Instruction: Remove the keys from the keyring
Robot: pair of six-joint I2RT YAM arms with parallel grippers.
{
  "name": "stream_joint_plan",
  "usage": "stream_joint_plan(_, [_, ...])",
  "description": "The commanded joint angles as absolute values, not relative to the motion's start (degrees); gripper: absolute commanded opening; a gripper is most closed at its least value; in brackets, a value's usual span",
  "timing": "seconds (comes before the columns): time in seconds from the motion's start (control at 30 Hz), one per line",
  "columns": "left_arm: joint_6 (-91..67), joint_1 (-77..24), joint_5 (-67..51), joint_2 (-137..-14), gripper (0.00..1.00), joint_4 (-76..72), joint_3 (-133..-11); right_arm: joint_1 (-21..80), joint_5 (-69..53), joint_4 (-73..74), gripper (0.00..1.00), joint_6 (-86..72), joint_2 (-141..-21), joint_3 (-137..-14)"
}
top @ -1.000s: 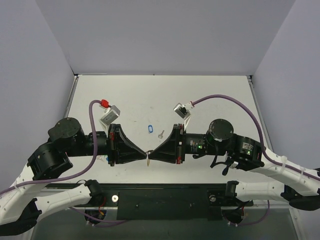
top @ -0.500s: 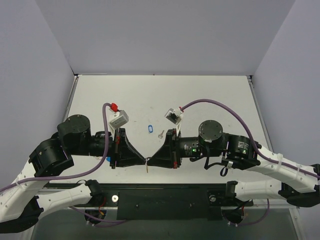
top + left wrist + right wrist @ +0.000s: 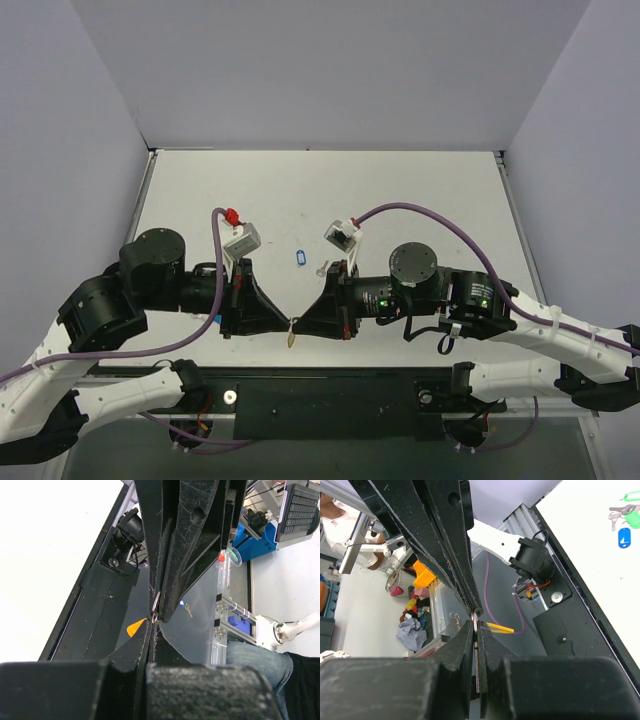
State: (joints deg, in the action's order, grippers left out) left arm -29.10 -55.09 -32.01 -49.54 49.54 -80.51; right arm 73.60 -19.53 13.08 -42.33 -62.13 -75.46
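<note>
My left gripper (image 3: 287,322) and right gripper (image 3: 298,323) meet tip to tip above the table's near edge. Both are shut on the keyring's thin metal ring (image 3: 155,611), held between them. Its yellow-orange tag (image 3: 291,340) hangs just below the tips; it also shows in the left wrist view (image 3: 136,628) and the right wrist view (image 3: 500,628). The ring shows edge-on between the right fingers (image 3: 476,619). One loose silver key (image 3: 320,268) lies on the table beyond the grippers. Another small key (image 3: 187,610) shows beside the tips; I cannot tell whether it is attached.
A blue tag (image 3: 300,258) lies on the table next to the loose key. A bunch of keys with green and blue tags (image 3: 622,522) lies under the left arm. The black front rail (image 3: 330,395) runs below the grippers.
Both grippers, still joined at the ring, have moved a little nearer to the table's front edge, and both wrists have turned. The tag hangs lower in the view.
</note>
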Motion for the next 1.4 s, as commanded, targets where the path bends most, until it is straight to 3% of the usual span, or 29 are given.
stream_joint_plan(0.0, [-30.2,-55.4,-28.9,-48.6,0.00,42.7,-80.2,74.4,-17.2,8.6,0.00,-41.6,-62.2,-77.4])
stream_joint_plan(0.3, [-38.0,-55.4,-26.5,-43.5,0.01,31.3,-73.7,74.4,-16.3,6.6,0.00,-41.6,-61.5,-77.3])
stream_joint_plan(0.4, [-39.5,-55.4,-24.6,-41.8,0.28,29.4,-72.6,74.4,-15.6,5.7,0.00,-41.7,-61.1,-77.1])
stream_joint_plan(0.53, [-41.1,-55.4,-21.5,-39.3,0.50,26.0,-71.3,74.4,-14.9,4.7,0.00,-41.7,-60.4,-77.1])
stream_joint_plan(0.97, [-49.5,-55.4,-15.3,-30.7,0.51,8.5,-60.4,74.4,-12.4,-2.6,0.00,-42.8,-57.8,-76.0])
stream_joint_plan(1.37, [-52.2,-55.4,-17.1,-32.3,0.46,2.5,-58.5,74.4,-13.2,-4.2,0.00,-43.3,-58.7,-76.8])
